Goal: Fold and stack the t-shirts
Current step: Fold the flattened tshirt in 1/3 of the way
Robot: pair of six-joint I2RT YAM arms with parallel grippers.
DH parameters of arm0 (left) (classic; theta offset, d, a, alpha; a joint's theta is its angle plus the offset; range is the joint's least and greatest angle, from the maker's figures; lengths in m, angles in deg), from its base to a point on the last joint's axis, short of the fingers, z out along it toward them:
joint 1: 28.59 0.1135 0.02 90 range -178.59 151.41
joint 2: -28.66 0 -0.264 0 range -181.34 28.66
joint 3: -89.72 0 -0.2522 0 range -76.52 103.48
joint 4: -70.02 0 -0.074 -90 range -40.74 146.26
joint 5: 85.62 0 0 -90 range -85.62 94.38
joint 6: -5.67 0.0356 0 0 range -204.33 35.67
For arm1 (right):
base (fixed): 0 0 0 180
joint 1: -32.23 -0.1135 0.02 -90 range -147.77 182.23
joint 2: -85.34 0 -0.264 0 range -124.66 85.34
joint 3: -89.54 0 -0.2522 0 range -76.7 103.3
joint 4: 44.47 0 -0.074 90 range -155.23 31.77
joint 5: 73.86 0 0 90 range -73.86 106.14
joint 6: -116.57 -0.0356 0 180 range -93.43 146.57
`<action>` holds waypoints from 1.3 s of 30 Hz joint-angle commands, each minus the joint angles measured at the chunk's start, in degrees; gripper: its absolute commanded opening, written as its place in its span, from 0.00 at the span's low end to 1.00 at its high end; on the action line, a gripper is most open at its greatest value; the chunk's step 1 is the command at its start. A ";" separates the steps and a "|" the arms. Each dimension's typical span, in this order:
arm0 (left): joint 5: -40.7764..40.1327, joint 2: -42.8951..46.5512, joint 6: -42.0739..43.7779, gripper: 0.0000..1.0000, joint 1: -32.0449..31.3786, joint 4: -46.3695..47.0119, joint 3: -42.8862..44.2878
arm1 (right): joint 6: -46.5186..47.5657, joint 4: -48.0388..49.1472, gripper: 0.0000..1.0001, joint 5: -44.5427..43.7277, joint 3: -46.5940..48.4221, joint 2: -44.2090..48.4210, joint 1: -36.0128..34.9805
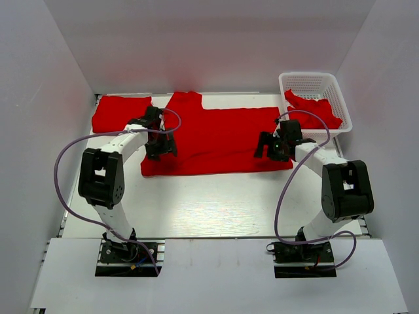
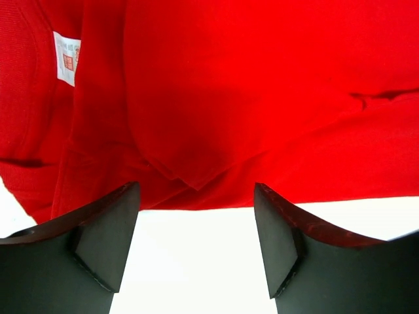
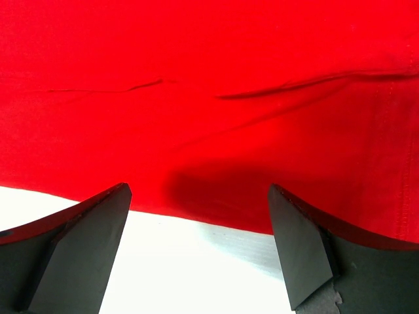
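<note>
1. Step in hand: judged to be the fold of the spread t-shirt (image 1: pixel 222 134), between grasps. 1 shirt looks finished, 1 waits.

2. Left tool (image 2: pixel 196 190): fingers apart, nothing between them. It hangs over the shirt's near edge at the shirt's left end, above bare counter (image 1: pixel 209 203) and a flap of cloth already turned in. Whether the fingertips touch the cloth cannot be told.

3. Right tool (image 3: pixel 198 188): fingers wide apart, holding nothing. It hangs over the same near edge, at the shirt's right end.

4. Spread t-shirt: lies flat across the middle of the counter, long side running left to right, 1 sleeve pointing to the far edge. A white label (image 2: pixel 67 57) shows at its left end.

5. Next move, as judged: lower both tools onto the near edge, pinch 1 layer each, then carry that edge evenly toward the far side.

6. Folded t-shirt (image 1: pixel 120 112): far-left corner of the counter.

7. Basket (image 1: pixel 314 80): far-right corner, with a third t-shirt (image 1: pixel 314 110) crumpled inside.
</note>
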 commanded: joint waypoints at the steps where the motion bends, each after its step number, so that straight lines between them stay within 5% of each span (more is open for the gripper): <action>1: -0.36 0.90 -0.23 0.78 -0.04 2.66 -0.95 | 0.50 1.23 0.91 0.45 -0.51 -0.24 0.06; 12: -0.89 -3.14 -1.37 0.68 -0.04 3.19 -1.05 | 0.67 0.70 0.91 -0.16 0.10 -2.35 0.15; 25: -2.12 -5.44 -1.90 0.18 -0.04 2.58 1.24 | 0.94 0.61 0.91 -1.30 0.01 -2.79 0.32; 39: -0.01 -7.01 -1.37 0.00 -0.04 1.61 9.23 | 0.94 0.26 0.91 -2.80 0.10 -4.19 0.06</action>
